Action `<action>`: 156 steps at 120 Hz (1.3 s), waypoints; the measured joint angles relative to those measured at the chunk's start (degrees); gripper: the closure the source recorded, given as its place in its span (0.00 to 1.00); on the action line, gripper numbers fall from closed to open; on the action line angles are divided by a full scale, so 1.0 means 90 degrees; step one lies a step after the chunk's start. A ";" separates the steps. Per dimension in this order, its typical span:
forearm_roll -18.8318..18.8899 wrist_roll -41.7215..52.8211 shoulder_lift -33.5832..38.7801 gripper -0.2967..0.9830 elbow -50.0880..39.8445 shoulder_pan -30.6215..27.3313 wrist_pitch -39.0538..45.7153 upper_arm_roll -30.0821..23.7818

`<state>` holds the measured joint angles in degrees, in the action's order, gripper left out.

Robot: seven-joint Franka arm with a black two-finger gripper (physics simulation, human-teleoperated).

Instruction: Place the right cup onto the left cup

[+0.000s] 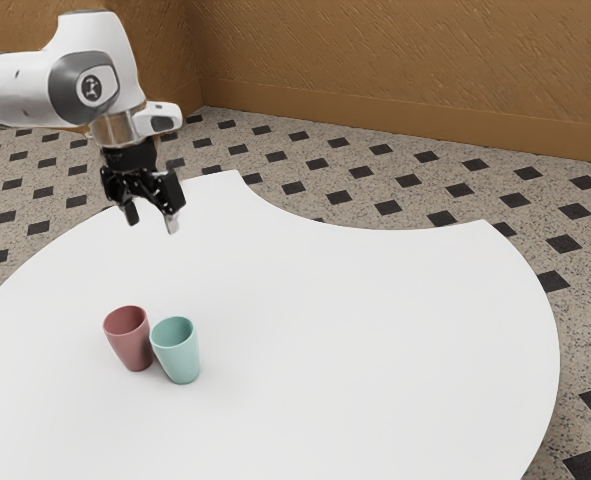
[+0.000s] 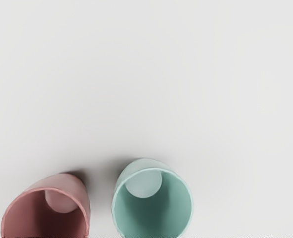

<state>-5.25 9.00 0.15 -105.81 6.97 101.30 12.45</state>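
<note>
Table, one, white, with an inward-curving stretch of edge.
Gripper, one, black, two-fingered; raised above the cups, fingers apart.
Cups, two, tapered, upright on the table, mouths up: teal cup, at the exterior view's right; dusty-red cup, just beside it, at that view's left.

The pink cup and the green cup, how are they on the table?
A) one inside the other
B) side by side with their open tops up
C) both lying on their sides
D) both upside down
B: the pink cup and the green cup stand next to each other on the white table, and you can look down into both.
</note>
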 joint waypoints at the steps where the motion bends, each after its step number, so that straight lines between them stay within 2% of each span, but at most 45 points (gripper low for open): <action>1: -0.0001 -0.0008 -0.0001 0.23 -0.0026 -0.0007 0.0013 -0.0004; 33: 0.0032 -0.0210 0.0302 0.23 -0.1337 -0.0443 0.0984 -0.0435; 58: 0.0058 -0.0324 0.0453 0.23 -0.1969 0.0248 0.1654 -0.0717; 93: 0.0048 -0.0432 0.0409 0.23 -0.2663 0.0077 0.2329 -0.0729; 156: 0.0037 -0.0534 -0.0543 0.23 -0.2901 0.0110 0.3517 -0.0729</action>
<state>-4.91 4.19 -4.74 -131.92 7.96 132.94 5.89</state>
